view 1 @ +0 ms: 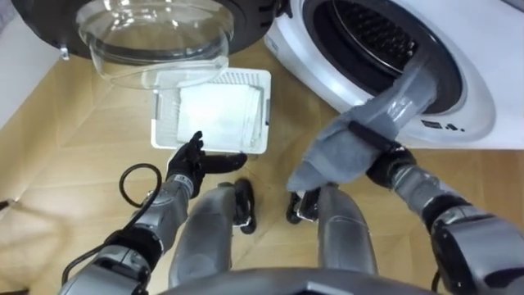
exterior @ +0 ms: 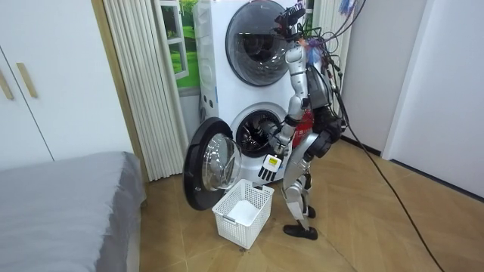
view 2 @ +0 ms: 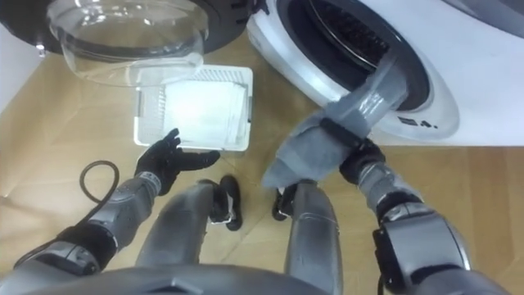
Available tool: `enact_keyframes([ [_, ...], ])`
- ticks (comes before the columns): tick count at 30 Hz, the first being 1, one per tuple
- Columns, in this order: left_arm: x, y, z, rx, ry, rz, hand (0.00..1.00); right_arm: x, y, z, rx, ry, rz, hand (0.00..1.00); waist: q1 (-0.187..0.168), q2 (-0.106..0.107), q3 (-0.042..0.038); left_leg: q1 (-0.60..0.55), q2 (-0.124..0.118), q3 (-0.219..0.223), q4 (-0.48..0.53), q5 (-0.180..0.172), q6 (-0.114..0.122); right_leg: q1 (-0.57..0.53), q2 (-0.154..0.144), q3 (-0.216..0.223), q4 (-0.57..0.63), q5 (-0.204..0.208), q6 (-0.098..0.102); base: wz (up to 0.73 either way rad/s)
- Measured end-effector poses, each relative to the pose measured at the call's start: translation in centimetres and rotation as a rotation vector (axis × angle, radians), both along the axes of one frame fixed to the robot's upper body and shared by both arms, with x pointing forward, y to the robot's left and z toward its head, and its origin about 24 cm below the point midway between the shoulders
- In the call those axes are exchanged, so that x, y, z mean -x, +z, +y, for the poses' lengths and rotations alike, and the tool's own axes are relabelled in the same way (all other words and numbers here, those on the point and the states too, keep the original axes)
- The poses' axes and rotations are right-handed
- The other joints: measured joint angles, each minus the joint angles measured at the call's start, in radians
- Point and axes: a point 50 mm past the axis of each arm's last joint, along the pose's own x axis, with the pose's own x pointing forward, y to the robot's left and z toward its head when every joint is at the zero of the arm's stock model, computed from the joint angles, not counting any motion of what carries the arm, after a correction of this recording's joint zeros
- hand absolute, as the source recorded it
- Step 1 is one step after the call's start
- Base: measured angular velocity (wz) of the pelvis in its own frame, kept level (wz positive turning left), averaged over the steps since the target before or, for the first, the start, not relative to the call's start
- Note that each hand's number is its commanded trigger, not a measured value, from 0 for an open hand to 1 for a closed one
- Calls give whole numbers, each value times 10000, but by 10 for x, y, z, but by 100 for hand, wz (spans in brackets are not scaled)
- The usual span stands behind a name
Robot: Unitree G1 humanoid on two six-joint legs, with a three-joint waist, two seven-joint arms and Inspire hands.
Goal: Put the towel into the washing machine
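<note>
Towel [view 1: 360, 143]: upper end lies inside the washing machine [view 1: 327, 78], through the drum opening [view 1: 372, 33]. The rest trails out over the opening's lower edge and bunches just below it.

Right hand [view 1: 391, 168]: just below the opening, fingers curled round the bunched cloth. Judged mid-feed, gripping low so the slack can be pushed in.

Left hand [view 1: 190, 164]: well apart from the machine, fingers straight and slightly spread, holding nothing.

Door [view 1: 155, 41]: swung open at the machine's left. White basket [view 1: 264, 82] on the floor [view 1: 65, 123] beneath the door.

Risk: the hanging tail may snag on the opening's edge.
</note>
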Motion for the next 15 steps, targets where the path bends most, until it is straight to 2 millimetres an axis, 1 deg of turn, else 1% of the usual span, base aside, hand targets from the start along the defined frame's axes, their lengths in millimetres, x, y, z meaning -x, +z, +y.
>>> enact_keyframes([
  [1, 0, 0, 2, -67, 25, 10, 0, -3, 3, -3, -74, -169, -140, 100, -17, -52, 2, -2, -20, 0, -9, 11, 20, -9, -22, 1, 18, -2, 3, 6],
  [3, 1, 1, 8, -305, 109, 71, 0, -16, 18, -13, -270, -741, -561, 100, -25, -238, -12, 10, -69, 12, 23, 27, 49, -10, -97, -1, 109, -11, 19, 5],
  [4, 0, 2, 9, -344, 87, 44, 0, -21, 23, -14, -274, -794, -681, 100, -22, -275, -11, 1, -70, 17, 51, 29, 53, -19, -104, 4, 131, -11, 19, 0],
  [6, 1, 5, 13, -435, -2, -102, 0, -41, 44, -21, -611, -1347, -1379, 100, -53, -371, -5, -21, -64, 25, 151, 27, 58, -21, -122, 14, 200, -5, 26, 0],
  [7, 0, 5, 14, -521, -70, -154, 0, -45, 50, -23, -730, -1485, -1550, 100, -41, -402, 4, -28, -67, 32, 143, 36, 73, -30, -126, 18, 207, 0, 31, 4],
  [8, 1, 6, 15, -699, -163, -176, 0, -51, 56, -21, -1277, -1737, -1726, 100, -24, -482, 39, -36, -75, 39, 103, 45, 90, -47, -139, 23, 227, 7, 31, 4],
  [9, -1, 7, 14, -833, -166, -237, 0, -53, 59, -19, -1657, -1989, -1810, 100, -13, -538, 47, -88, -80, 38, 109, 38, 104, -92, -155, 20, 263, 8, 33, 6],
  [10, -2, 8, 13, -900, -210, -327, 0, -56, 61, -18, -1914, -2209, -1867, 100, -32, -570, 40, -189, -84, 50, 137, 32, 120, -194, -181, 14, 309, 11, 37, 6],
  [11, -1, 8, 13, -929, -237, -358, 0, -58, 63, -17, -1963, -2273, -1892, 0, -61, -577, 43, -244, -85, 65, 146, 36, 133, -243, -206, 0, 334, 11, 37, 9],
  [13, 0, 9, 11, -966, -202, -390, 0, -63, 69, -16, -2137, -2477, -1981, 0, -166, -604, 39, -381, -80, 173, 144, 76, 201, -391, -288, -27, 397, 16, 43, 10],
  [15, 2, 9, 12, -854, 30, -433, 0, -69, 78, -14, -2776, -2902, -2175, 0, -317, -623, 30, -481, -111, 297, 202, 83, 238, -550, -386, 16, 547, -19, 94, 6],
])
